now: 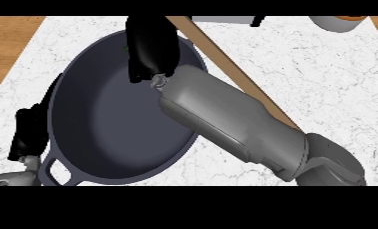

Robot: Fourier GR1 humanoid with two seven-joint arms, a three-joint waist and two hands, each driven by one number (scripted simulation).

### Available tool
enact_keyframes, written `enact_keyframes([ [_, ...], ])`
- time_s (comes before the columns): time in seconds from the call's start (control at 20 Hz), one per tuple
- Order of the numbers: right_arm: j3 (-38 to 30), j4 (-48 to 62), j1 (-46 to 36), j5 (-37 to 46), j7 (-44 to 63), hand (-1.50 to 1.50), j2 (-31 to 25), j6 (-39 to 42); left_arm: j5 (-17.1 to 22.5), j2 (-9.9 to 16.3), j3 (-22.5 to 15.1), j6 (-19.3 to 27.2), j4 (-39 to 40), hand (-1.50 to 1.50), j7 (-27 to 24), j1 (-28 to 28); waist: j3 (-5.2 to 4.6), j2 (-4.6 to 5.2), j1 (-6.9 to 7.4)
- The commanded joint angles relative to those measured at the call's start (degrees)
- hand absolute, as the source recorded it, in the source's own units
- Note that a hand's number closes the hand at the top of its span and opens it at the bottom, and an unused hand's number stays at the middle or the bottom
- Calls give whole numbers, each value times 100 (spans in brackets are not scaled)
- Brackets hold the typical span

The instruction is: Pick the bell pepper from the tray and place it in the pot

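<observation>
A large dark pot (111, 118) with a loop handle at its near end fills the left half of the counter; its inside shows nothing lying in it. My right hand (153, 48) hangs over the pot's far rim, back towards the camera, on a forearm that comes in from the lower right. The bell pepper shows nowhere; whether the hand hides it I cannot tell. The tray's wooden edge (221, 58) runs diagonally just right of the hand, mostly in plain view, its lower end meeting the forearm. My left hand (28, 133) rests open at the left edge, beside the pot's rim.
A pale cup (336, 23) with an orange top stands at the far right. A grey object (221, 19) lies at the back behind the tray. The white marble counter (317, 83) lies bare on the right; a brown wooden surface (18, 35) borders it at the far left.
</observation>
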Motion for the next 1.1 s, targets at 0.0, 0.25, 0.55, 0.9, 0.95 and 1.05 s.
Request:
enact_keyframes([
  [0.0,-24,646,-17,-733,-495,-150,3,-431,-38,66,30,-36,75,0,130,-226,1,28,67],
  [0.25,-485,1058,-122,-1557,-1226,-150,3,-727,-181,-149,-200,88,-186,0,207,-157,6,65,177],
  [0.55,10,1192,-121,-2093,-1606,-150,3,-1449,-55,43,-29,-140,-81,0,210,-177,2,45,203],
  [0.9,-616,80,405,-2873,-2639,-150,3,-3109,-13,0,47,-93,-129,0,177,-155,13,7,33],
  [0.95,-787,147,280,-3051,-2814,-150,3,-3041,-81,-120,-68,-7,-259,0,362,-90,15,3,24],
  [1.05,-718,7,345,-3367,-2803,-150,3,-3001,-99,-142,-19,39,-295,0,314,-7,11,-30,-77],
])
